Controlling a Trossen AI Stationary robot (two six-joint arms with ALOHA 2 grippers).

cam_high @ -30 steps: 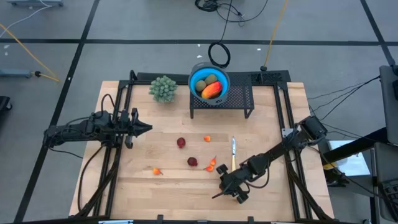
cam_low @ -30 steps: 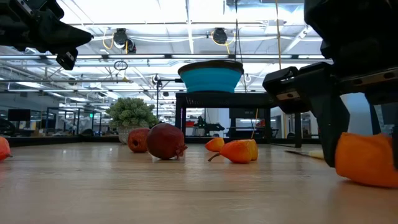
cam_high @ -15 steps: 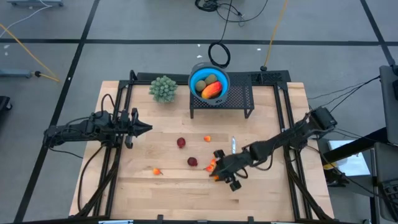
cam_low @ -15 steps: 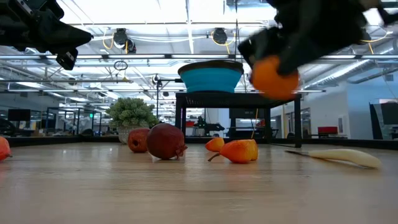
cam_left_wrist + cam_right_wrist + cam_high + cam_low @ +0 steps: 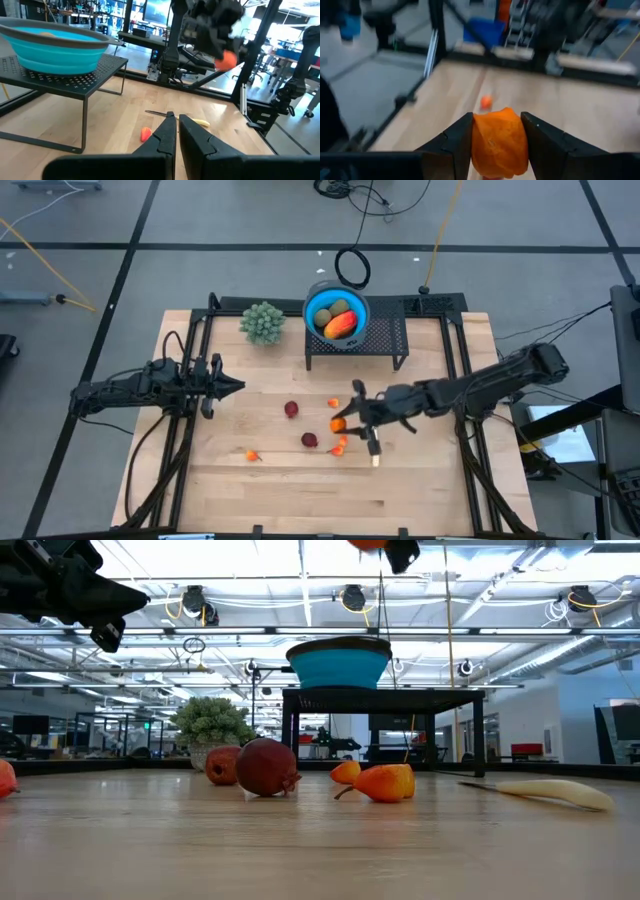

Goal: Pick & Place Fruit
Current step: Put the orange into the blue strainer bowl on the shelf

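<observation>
High view shows your right claw (image 5: 343,423) now lifted off the table (image 5: 280,490) with an orange fruit (image 5: 338,424) clenched between its fingers. A second ago that claw was low at the table's near edge, well away from the blue bowl (image 5: 336,310); it has since swung in toward the bowl's stand (image 5: 390,340) and risen, as the low view confirms by catching only the claw's underside at the top of the picture. The right wrist view shows the fruit wedged squarely between both fingers, so the grasp looks firm. That means the pick is done and the carry to the bowl is under way, though the claw is short of the stand.

The bowl already holds several fruits, apparently a red-orange one and greenish ones. On the table, on the near side of the stand, lie two dark red fruits (image 5: 291,409) and a few small orange ones. Your left claw (image 5: 232,387) waits off to the bowl's left, fingers pressed together and empty.
</observation>
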